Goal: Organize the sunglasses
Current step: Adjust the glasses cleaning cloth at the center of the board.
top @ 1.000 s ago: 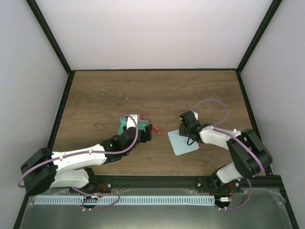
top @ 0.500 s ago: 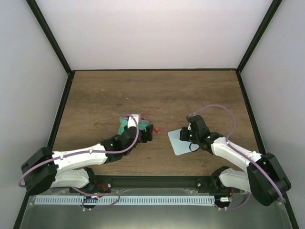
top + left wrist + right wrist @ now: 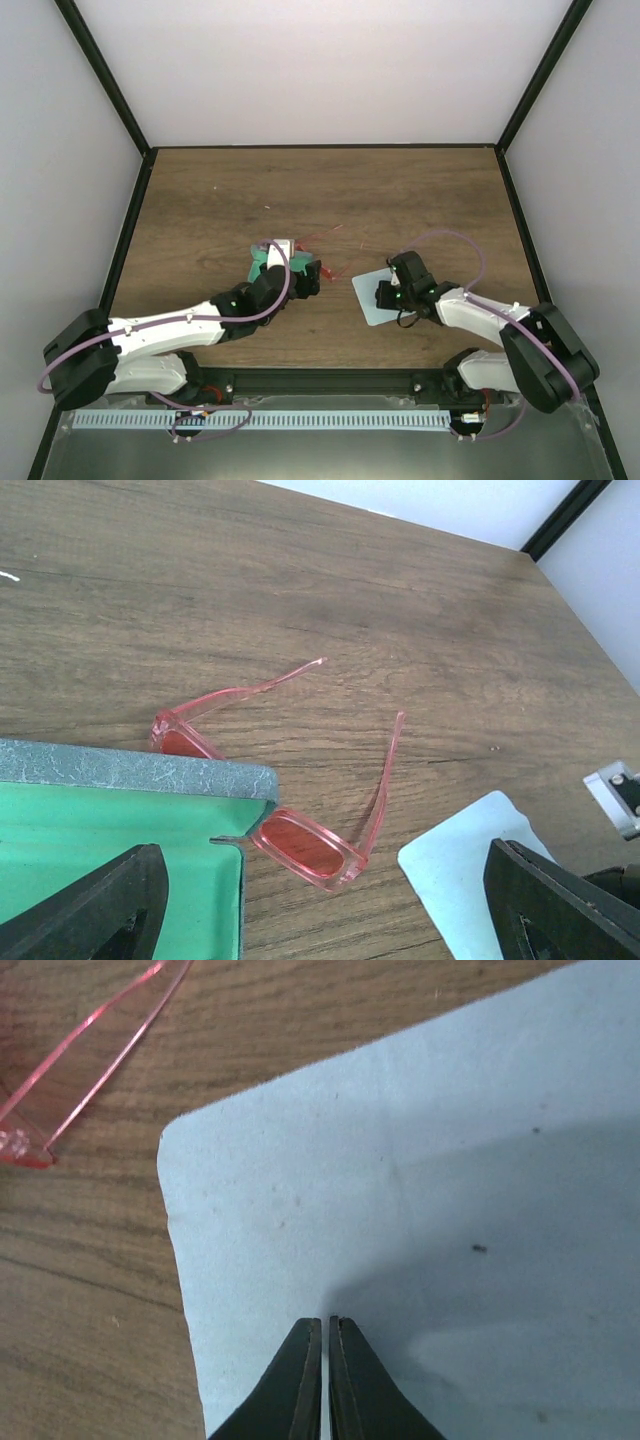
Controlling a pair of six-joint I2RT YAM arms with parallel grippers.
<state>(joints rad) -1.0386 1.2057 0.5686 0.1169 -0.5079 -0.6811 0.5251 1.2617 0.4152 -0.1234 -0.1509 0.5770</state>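
Note:
The sunglasses point(image 3: 300, 842), with red lenses and thin pink arms spread open, lie on the wood against the corner of the open grey-blue case point(image 3: 130, 775) with its green lining. In the top view the sunglasses point(image 3: 325, 271) lie between the case point(image 3: 260, 265) and the light blue cloth point(image 3: 372, 300). My left gripper point(image 3: 322, 880) is wide open, one finger over the case lining and the other over the cloth's edge. My right gripper point(image 3: 326, 1322) is shut, its tips low over the cloth point(image 3: 420, 1180). One sunglasses arm point(image 3: 100, 1045) shows at its upper left.
The wooden table point(image 3: 300, 190) is walled by white panels with black frame posts at the left point(image 3: 125, 230) and right point(image 3: 520, 220). My right arm point(image 3: 470, 312) lies along the near right side.
My right gripper has moved nearer and a little left, from the cloth's far edge onto the cloth. The left arm, case and sunglasses have not moved.

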